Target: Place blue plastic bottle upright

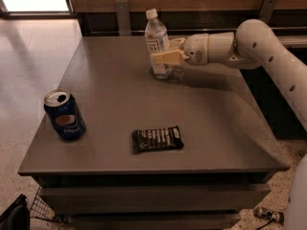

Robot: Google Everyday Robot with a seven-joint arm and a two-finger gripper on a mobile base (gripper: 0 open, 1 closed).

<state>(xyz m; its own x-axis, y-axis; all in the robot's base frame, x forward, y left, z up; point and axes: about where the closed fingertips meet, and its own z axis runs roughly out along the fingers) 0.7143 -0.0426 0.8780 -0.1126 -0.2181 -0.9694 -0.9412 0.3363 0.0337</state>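
The blue plastic bottle (155, 32), clear with a white cap and pale label, stands upright at the far middle of the grey table (120, 104), its base on the tabletop. My gripper (163, 50) reaches in from the right and is shut on the bottle at its middle. One tan finger (165, 57) crosses the bottle's front and the other shows just behind its right side. The white arm (249, 42) runs off to the right.
A dark blue Pepsi can (64, 115) stands upright near the table's left front. A dark snack bar (158, 139) lies flat near the front middle. A wooden wall and rail run behind the table. A wire basket (41, 207) sits on the floor at lower left.
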